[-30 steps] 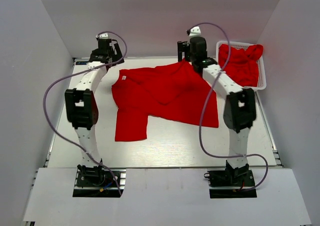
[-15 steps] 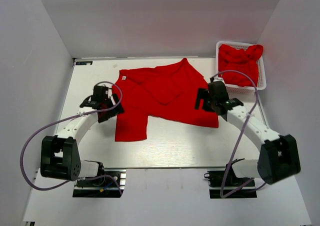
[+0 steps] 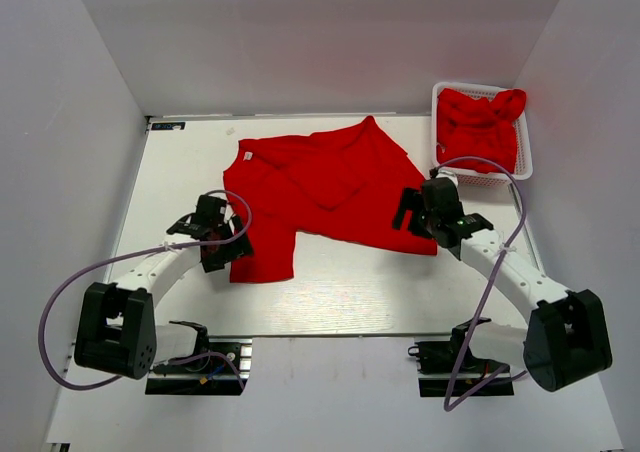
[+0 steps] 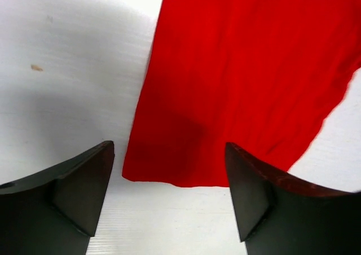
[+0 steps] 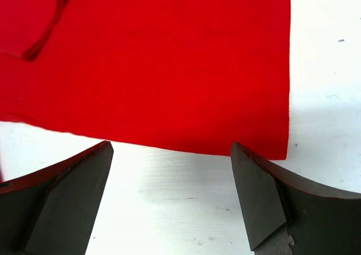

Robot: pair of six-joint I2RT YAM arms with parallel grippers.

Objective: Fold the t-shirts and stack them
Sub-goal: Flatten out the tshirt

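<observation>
Both the left pincer (image 4: 168, 148) and right pincer (image 5: 170, 146) hover with jaws apart. The red t-shirt (image 3: 330, 187), soft and limp, lies on the surface (image 3: 340, 292) just ahead, its near corners probably the best grips.

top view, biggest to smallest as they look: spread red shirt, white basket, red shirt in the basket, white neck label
1. spread t-shirt
2. white basket
3. t-shirt in the basket, close behind, since it nearly fills the basket
4. neck label, a tiny speck
</observation>
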